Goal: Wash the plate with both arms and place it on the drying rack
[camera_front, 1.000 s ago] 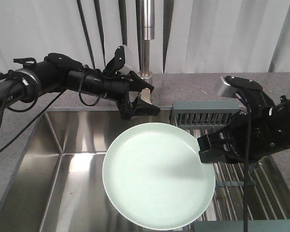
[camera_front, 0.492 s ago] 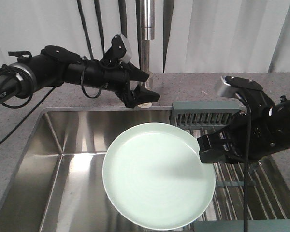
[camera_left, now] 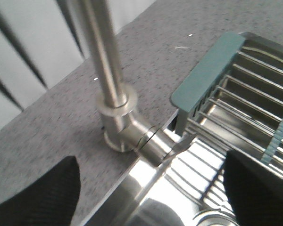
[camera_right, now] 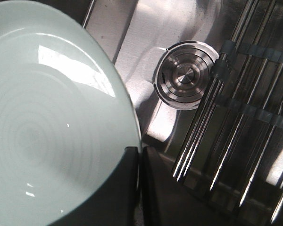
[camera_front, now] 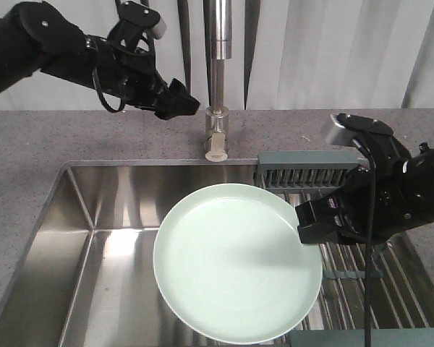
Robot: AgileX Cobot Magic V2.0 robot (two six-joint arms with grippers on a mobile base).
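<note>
Stainless steel sink basin (camera_front: 87,217) below: holds the round, glossy, pale mint-green plate (camera_front: 235,264) above it for rinsing, black right gripper (camera_front: 311,224) clamped on the rim toward the wire drying rack (camera_front: 401,289), and draws the empty, open-jawed black left gripper (camera_front: 182,103) up and away from the brushed-metal tap (camera_front: 217,43).

Nothing readable is showing: no text, label, brand, number or sign is appearing on any surface in view.

Pretty clearly a kitchen corner: steel sink (camera_front: 94,217) in a speckled grey worktop (camera_front: 29,144), tap (camera_front: 217,43) at the back edge, drying rack (camera_front: 304,163), white curtains (camera_front: 311,50) behind.
</note>
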